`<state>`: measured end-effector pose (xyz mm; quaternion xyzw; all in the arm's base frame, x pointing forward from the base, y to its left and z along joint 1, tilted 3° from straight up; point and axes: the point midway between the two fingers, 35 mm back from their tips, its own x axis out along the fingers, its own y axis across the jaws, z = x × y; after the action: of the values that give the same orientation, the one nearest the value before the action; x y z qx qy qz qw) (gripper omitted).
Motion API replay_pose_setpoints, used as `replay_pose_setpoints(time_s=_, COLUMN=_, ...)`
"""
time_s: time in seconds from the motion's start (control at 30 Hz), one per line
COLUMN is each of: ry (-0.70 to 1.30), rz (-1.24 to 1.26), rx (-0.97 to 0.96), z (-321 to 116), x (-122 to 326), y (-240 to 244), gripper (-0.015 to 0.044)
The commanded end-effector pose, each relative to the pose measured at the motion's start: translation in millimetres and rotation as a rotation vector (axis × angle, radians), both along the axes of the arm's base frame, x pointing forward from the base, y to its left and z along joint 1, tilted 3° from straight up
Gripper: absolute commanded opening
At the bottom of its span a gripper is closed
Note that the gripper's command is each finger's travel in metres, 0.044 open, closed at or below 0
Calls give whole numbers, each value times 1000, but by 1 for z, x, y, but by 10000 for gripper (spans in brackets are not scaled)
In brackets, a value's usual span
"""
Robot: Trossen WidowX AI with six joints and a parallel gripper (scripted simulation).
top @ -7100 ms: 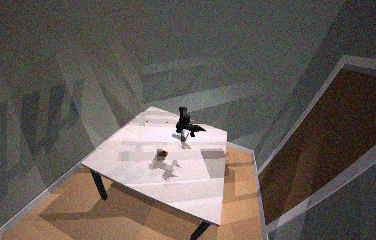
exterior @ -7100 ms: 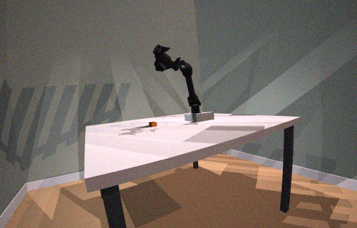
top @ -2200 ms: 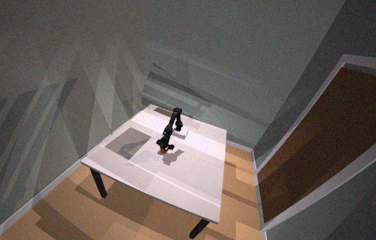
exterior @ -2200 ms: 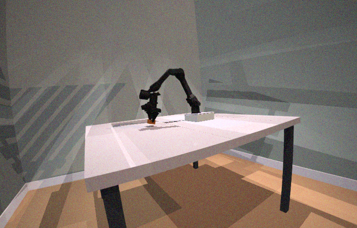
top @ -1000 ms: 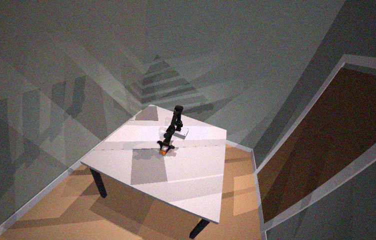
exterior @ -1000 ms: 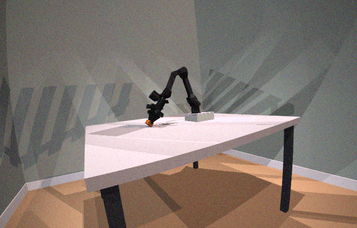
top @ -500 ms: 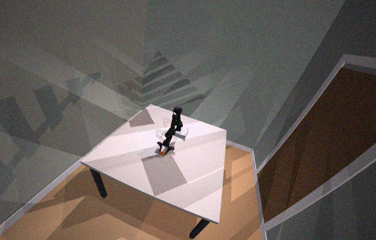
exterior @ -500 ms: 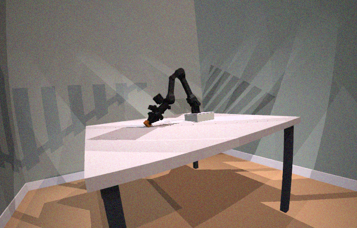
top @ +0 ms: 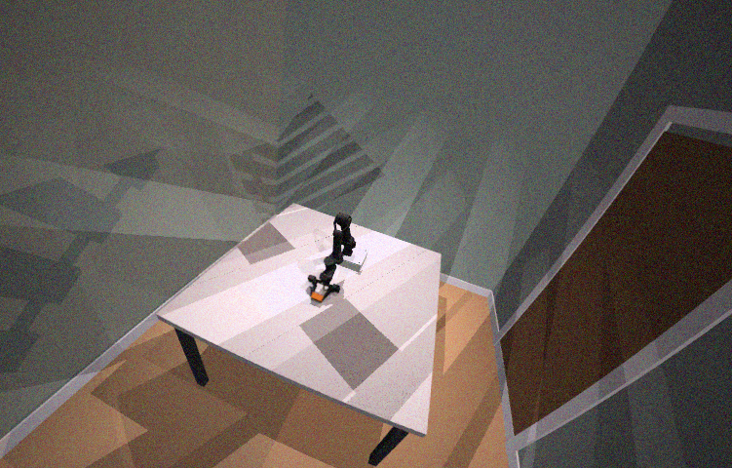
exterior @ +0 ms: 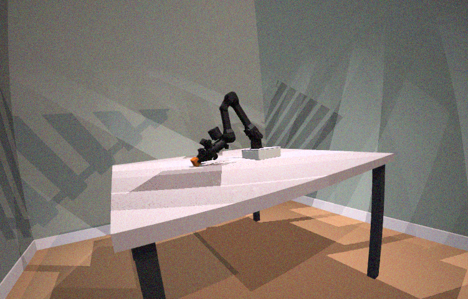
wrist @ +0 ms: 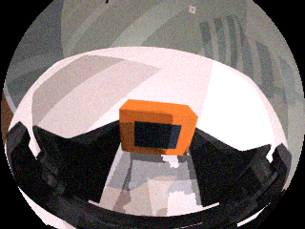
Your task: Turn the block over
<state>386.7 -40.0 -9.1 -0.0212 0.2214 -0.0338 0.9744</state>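
The orange block [top: 317, 296] [exterior: 194, 161] [wrist: 157, 110] is held between the two black fingers, low over the table [top: 230, 307] [exterior: 177, 204] [wrist: 186, 72]. Its dark rectangular mark [wrist: 152, 135] is on the side that faces the wrist camera. My gripper [top: 321, 292] [exterior: 197, 161] [wrist: 158, 134] is shut on the block and slants down towards the table. The block is tilted in the exterior view. Whether its lower edge touches the table I cannot tell. The block's far side is hidden in the wrist view.
The arm's light grey base box [top: 354, 260] [exterior: 262, 152] stands on the table behind the gripper. Shadow patches lie across the table top. The table's edges drop to a wooden floor [top: 201, 406] [exterior: 284, 251].
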Motion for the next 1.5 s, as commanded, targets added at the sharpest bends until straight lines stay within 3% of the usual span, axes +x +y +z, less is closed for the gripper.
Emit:
replay_pose_setpoints(time_s=0.0, ry=-26, rz=9, rx=-5, z=1, x=-5, y=1, gripper=0)
replay_pose_setpoints(time_s=0.53, ry=-56, rz=11, rx=-6, z=4, x=-6, y=1, gripper=0)
replay_pose_setpoints(time_s=1.1, ry=-56, rz=11, rx=-6, z=4, x=-6, y=1, gripper=440)
replay_pose_setpoints(time_s=1.47, ry=-56, rz=11, rx=-6, z=4, x=-6, y=1, gripper=440)
